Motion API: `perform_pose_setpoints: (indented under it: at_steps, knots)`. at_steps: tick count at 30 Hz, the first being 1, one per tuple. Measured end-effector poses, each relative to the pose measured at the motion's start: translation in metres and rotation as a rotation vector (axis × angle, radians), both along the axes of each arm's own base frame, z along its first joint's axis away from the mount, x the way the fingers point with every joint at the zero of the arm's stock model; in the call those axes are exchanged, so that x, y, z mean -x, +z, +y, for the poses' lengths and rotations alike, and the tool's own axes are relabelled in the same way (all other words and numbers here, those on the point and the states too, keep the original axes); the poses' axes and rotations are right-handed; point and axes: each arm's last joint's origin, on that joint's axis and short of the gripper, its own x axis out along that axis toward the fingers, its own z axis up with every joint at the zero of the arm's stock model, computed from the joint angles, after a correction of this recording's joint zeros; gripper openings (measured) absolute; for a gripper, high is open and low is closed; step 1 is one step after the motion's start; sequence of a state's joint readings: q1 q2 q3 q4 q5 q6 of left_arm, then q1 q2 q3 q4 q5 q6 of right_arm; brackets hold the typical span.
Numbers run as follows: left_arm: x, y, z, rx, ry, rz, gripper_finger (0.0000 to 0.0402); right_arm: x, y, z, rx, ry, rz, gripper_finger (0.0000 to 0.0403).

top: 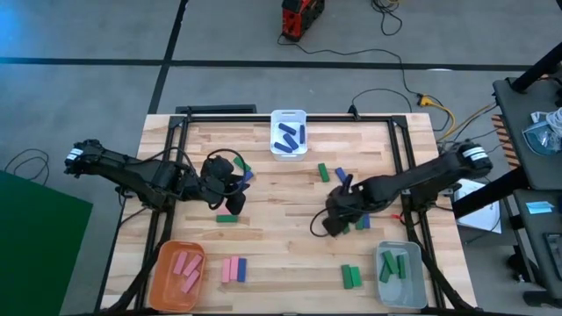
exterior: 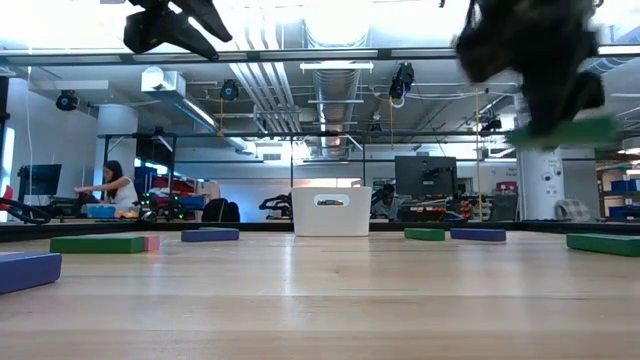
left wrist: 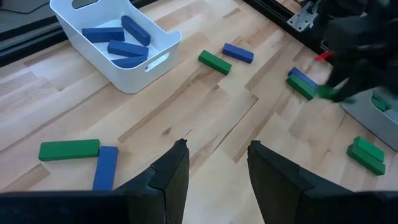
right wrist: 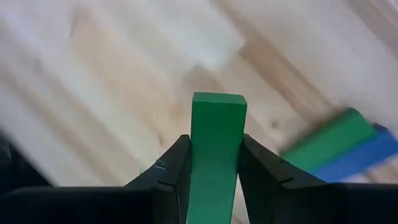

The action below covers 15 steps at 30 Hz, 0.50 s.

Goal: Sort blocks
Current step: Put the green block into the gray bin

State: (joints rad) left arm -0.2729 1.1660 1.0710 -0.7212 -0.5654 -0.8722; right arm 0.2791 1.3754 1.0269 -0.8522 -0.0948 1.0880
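Above the table (top: 290, 189), right of centre, the right claw (right wrist: 216, 163) closed on a green block (right wrist: 214, 149), lifted clear of the wood in the low view. Just below it on the table, another green block (right wrist: 329, 140) lying against a blue one (right wrist: 364, 155). Toward the left side, the left claw (left wrist: 214, 163) hovering with fingers parted and nothing between them, a green block (left wrist: 68, 150) and a blue block (left wrist: 106, 168) lying ahead of it. At the far edge, a white bin (top: 288, 133) holding blue blocks; at the near left corner, an orange bin (top: 177, 274) holding pink ones; at the near right corner, a grey bin (top: 399, 274) holding green. Loose blocks scattered about the table, among them pink and blue beside the orange bin. Step in hand, by the look of it: carrying the gripped green block for sorting. Next move likely a swing toward the grey bin, then a release over its opening, with care not to clip the rim.
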Motion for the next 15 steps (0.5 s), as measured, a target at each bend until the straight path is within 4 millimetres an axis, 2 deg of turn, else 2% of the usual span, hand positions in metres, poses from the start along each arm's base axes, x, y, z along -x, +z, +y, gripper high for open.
perform_pose_setpoints:
  at_steps: [4,7,11,15]
  knots:
    - [0.000,0.000,0.000,0.000,0.001,0.000,0.0142,0.021,0.031,0.018,0.035,0.249,-0.010,0.0095]
    - [0.000,0.000,0.000,0.000,0.001,0.001,0.0142,0.041,0.046,0.032,0.064,0.414,0.021,0.0095]
    - [0.000,0.000,0.000,0.000,0.002,0.000,0.0142,0.066,0.055,0.054,0.085,0.617,0.028,0.0095]
    - [0.000,0.000,0.000,0.000,0.002,0.001,0.0142,0.087,0.055,0.081,0.086,0.784,0.016,0.0095]
